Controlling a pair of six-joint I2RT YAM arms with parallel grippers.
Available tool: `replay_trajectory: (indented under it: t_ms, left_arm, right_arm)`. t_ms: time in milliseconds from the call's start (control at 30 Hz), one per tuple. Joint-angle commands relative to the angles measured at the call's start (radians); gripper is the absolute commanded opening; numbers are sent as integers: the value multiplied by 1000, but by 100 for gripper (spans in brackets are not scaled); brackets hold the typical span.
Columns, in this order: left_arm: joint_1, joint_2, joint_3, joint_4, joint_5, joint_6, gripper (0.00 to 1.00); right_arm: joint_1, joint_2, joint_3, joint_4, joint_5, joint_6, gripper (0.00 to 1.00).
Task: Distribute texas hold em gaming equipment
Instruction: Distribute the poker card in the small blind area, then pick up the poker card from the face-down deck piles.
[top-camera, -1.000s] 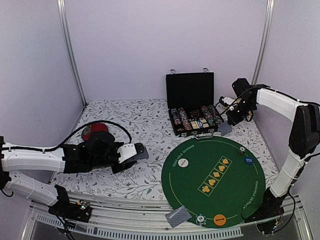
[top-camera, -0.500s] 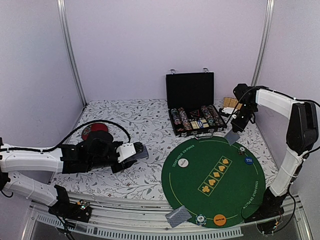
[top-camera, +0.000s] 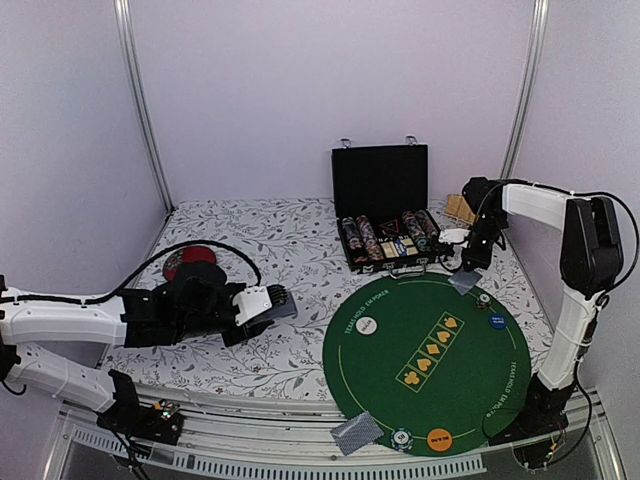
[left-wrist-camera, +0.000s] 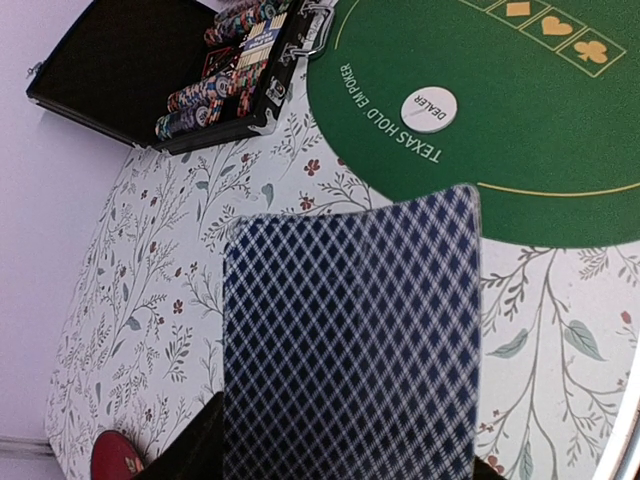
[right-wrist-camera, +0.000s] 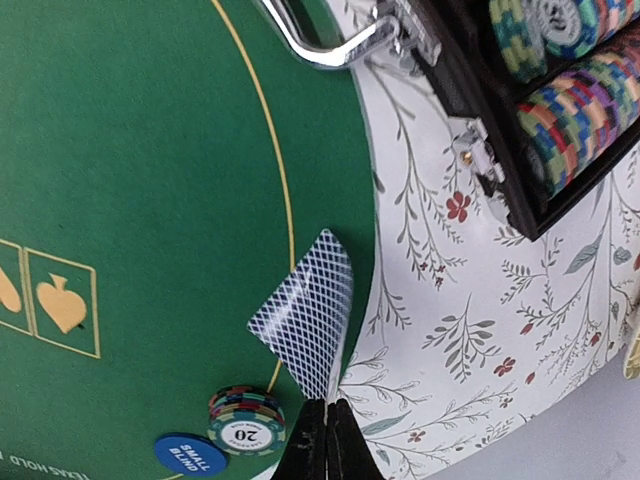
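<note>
Swung the right gripper (top-camera: 466, 268) from beside the case (top-camera: 385, 215) down to the far rim of the green mat (top-camera: 380, 385), clamped on one card (right-wrist-camera: 305, 320) right by the blue disc (right-wrist-camera: 190, 452) and chip stack (right-wrist-camera: 245, 420). Parked the left gripper (top-camera: 272, 303) over the counter (top-camera: 300, 250), gripping blue-backed cards (left-wrist-camera: 350, 340). Looks roughly halfway (near seat already has dealt cards (top-camera: 356, 433) and orange disc (top-camera: 438, 437)); still need to lay this card and deal more.

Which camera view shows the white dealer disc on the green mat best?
The left wrist view: the white dealer disc is large there, its word DEALER readable. The top view shows it only as a small white dot. The right wrist view does not show it.
</note>
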Motion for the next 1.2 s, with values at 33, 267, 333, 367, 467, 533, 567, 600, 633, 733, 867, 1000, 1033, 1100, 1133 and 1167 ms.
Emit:
replay_trajectory:
  t_ms: [33,267,333,367,467,533,567,600,633,733,867,1000,1033,1100,1133,1167]
  left_arm:
    - [-13,-2,-7,19,-7,9,53]
    - [-13,-1,-12,19,-16,10,53]
    - [-13,1,-13,19,-19,11,53]
    - [-12,2,-14,19,-20,11,53]
    - [-12,2,-14,20,-22,12,53]
    - [-12,5,-14,20,-23,13,53]
    - [-13,6,-15,20,-22,13,53]
    - [-13,7,-14,20,-22,13,53]
    - [-13,9,-14,20,-24,12,53]
    - [-13,13,-14,22,-26,13,53]
    - [-13,16,-13,21,-27,11,53]
    - [-13,16,-12,22,-27,11,52]
    - [-12,15,-11,22,-28,11,53]
    - [-13,15,-10,23,-30,11,53]
    - [-13,14,-9,23,-31,11,53]
    - [-12,13,-9,24,-33,12,53]
  right_arm:
    - [-22,56,11,66,41,-106,2]
    - [-23,106,-56,280,153,-176,2]
    - [-22,112,-72,308,162,-209,2]
    - [-22,113,-85,321,169,-226,2]
    - [-23,108,-131,417,204,-257,2]
    - [-22,105,-139,445,206,-263,2]
    - [-22,103,-143,457,208,-264,2]
    - [-23,101,-148,463,214,-269,2]
    - [-23,96,-155,479,224,-273,3]
    - [-22,76,-174,549,278,-282,15]
    - [-21,21,-157,549,259,-228,59]
    - [1,-99,-179,683,298,-155,99]
    - [8,-138,-177,715,297,-133,99]
    - [30,-215,-180,787,302,-62,99]
    - [44,-265,-180,838,313,-32,99]
    - [59,-286,-173,881,327,23,99]
